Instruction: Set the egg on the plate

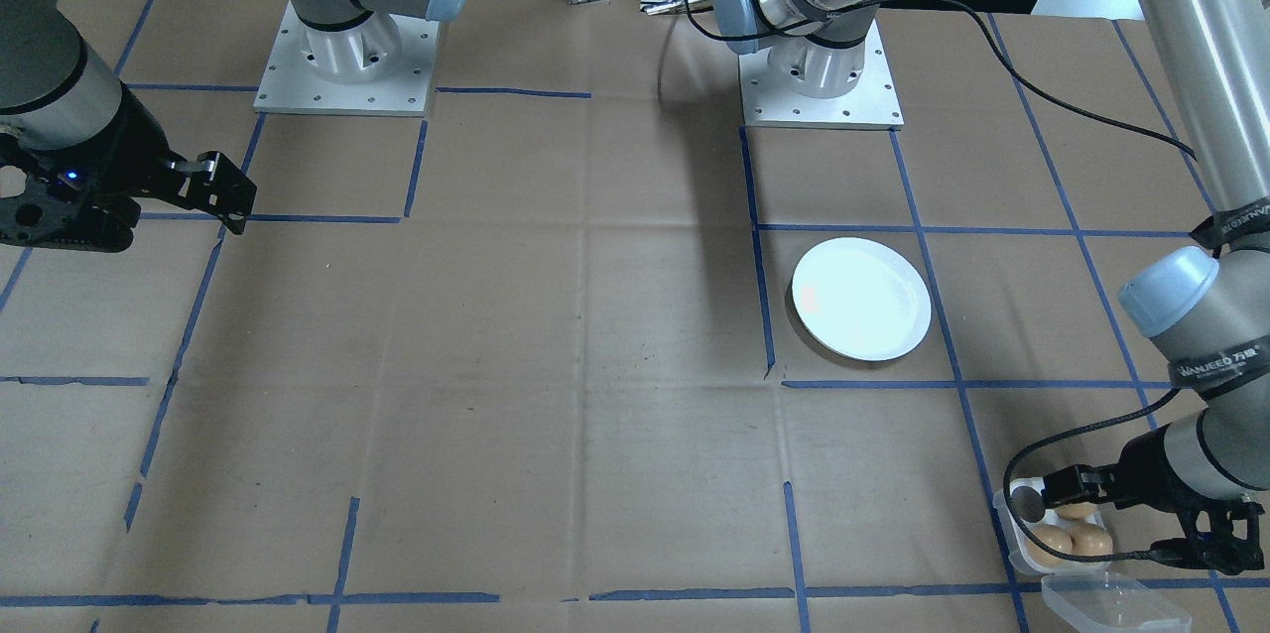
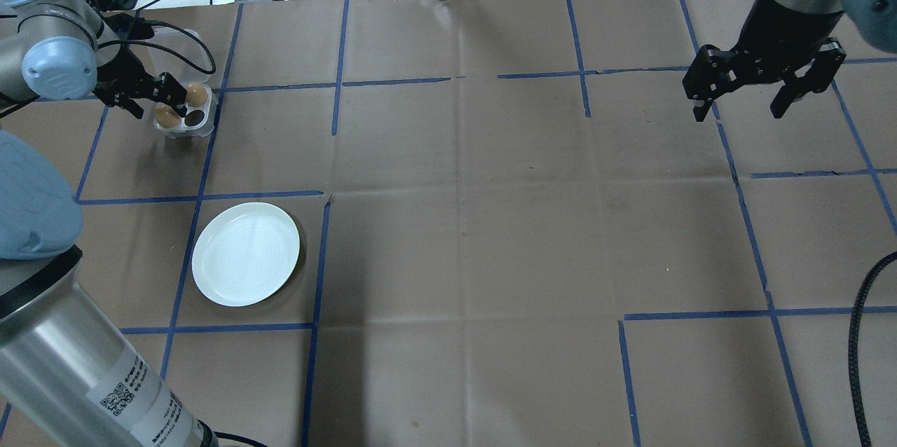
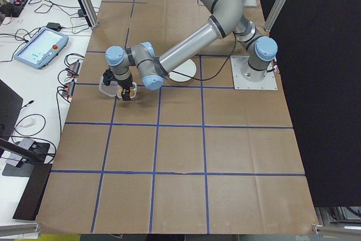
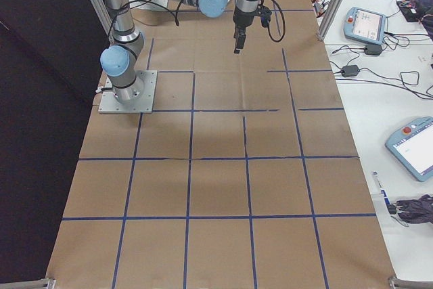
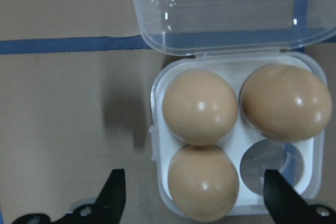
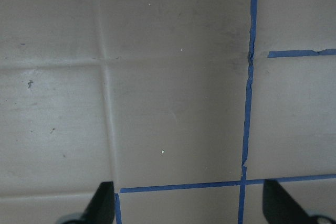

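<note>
Left gripper (image 5: 191,203) hovers right over the egg tray (image 5: 310,192) at the far-left of the table, fingers spread wide, nothing held. In the left wrist view the finger tips (image 5: 116,190) straddle the tray's near edge, one outside its left wall, the other by the empty hole.

Tray is a small white four-hole one with a clear lid (image 5: 231,9) flipped open on the far side. Three brown eggs in it: near-left egg (image 5: 203,182), far-left egg (image 5: 199,106), far-right egg (image 5: 286,102). Near-right hole empty.

Plate (image 2: 245,253) sits flat on the brown paper table cover (image 2: 490,223), nearer the robot than the tray and well apart from it, inside a blue-tape square. Nothing on it.

Right gripper (image 2: 743,107) is up over the far-right of the table, fingers apart, empty; the right wrist view shows only bare paper and blue tape lines (image 6: 247,103) below it.
</note>
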Action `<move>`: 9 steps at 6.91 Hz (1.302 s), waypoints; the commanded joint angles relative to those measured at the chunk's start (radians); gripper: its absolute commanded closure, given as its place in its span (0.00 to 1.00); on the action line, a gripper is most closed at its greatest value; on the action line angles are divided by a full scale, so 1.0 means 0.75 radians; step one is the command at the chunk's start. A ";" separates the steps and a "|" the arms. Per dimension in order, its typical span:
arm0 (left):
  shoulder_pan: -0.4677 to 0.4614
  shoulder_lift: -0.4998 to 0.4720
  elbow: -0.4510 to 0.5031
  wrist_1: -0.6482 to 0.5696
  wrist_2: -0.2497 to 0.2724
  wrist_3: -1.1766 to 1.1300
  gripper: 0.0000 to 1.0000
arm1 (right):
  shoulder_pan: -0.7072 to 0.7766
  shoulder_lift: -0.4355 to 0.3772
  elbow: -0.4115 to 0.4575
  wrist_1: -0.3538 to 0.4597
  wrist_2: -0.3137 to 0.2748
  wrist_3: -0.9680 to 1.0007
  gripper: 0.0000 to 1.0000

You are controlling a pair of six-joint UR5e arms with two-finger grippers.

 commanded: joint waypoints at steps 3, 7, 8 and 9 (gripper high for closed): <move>0.004 -0.004 0.000 0.003 -0.030 -0.005 0.28 | 0.000 0.000 0.000 0.000 0.000 0.000 0.00; 0.004 0.000 -0.002 -0.001 -0.030 -0.007 0.70 | 0.000 0.000 0.000 0.000 0.000 0.000 0.00; 0.004 0.002 0.000 -0.001 -0.028 -0.007 0.75 | 0.000 0.000 0.000 0.000 0.000 0.000 0.00; 0.004 0.027 0.000 -0.003 -0.028 -0.007 0.75 | 0.000 0.000 0.000 0.000 0.000 0.000 0.00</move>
